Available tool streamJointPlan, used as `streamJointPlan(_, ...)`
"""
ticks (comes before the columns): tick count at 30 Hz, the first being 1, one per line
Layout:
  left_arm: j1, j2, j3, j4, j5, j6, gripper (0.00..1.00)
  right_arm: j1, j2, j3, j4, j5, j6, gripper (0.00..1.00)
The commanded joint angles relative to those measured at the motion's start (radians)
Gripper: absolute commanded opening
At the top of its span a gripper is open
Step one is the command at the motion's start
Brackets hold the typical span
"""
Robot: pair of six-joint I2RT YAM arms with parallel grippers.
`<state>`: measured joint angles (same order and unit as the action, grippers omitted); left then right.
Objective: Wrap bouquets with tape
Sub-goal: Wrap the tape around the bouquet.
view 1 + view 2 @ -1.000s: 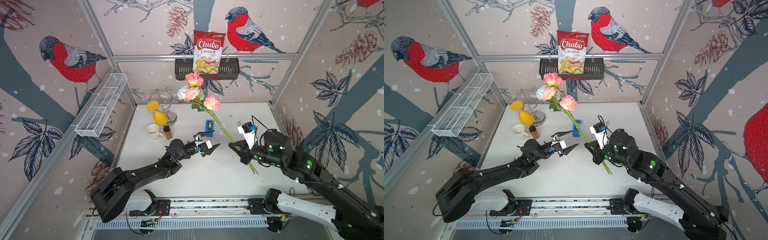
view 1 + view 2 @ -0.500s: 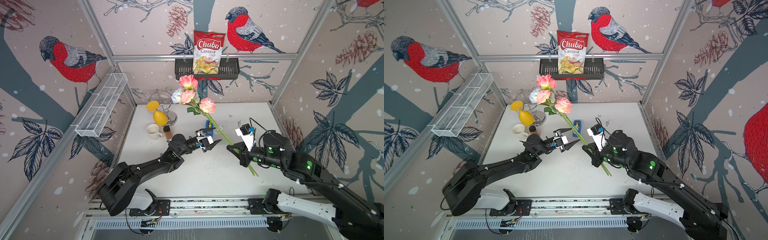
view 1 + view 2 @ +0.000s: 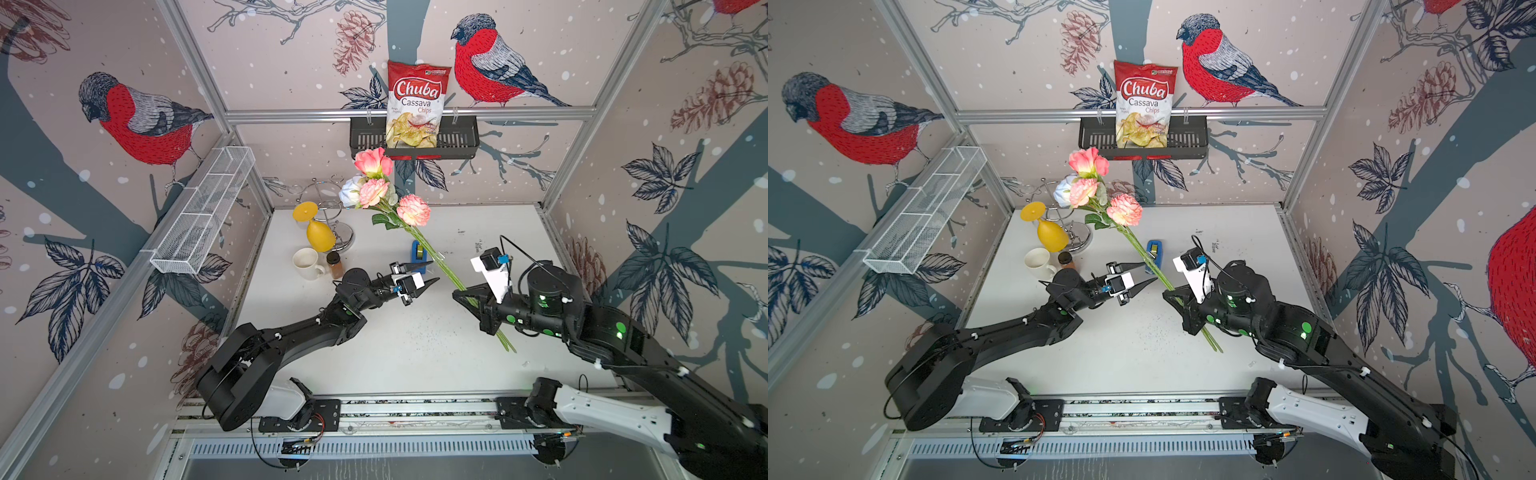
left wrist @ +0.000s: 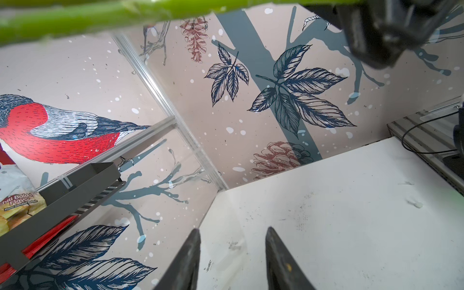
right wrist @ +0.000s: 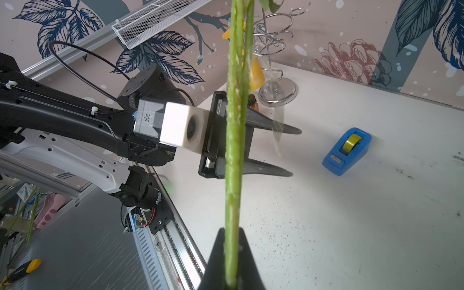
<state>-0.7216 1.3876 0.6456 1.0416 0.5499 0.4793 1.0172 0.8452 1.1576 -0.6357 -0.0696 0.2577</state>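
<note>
2 black arms (image 3: 299, 332), white bases (image 3: 282, 401), green lights (image 3: 619, 328)

The chip bag (image 3: 417, 104) (image 3: 1144, 104), seated in the black wall basket (image 3: 457, 139), carries the only legible print. In both top views its red upper panel reads "Chuba" in white script. Below, on the white panel, stand "Cassava" and "Chips". In the left wrist view the bag's lower corner (image 4: 15, 198) shows cut-off print: "…Bala…" and "Flavo…". The finer lines cannot be read.
</note>
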Motion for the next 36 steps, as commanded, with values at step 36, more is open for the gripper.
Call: streamJointPlan(36, 0.017, -0.175, -0.139, -0.079, 0.037, 0.012, 0.00, -0.066, 0.064, -0.099, 0.099, 0.368, 0.042, 0.00)
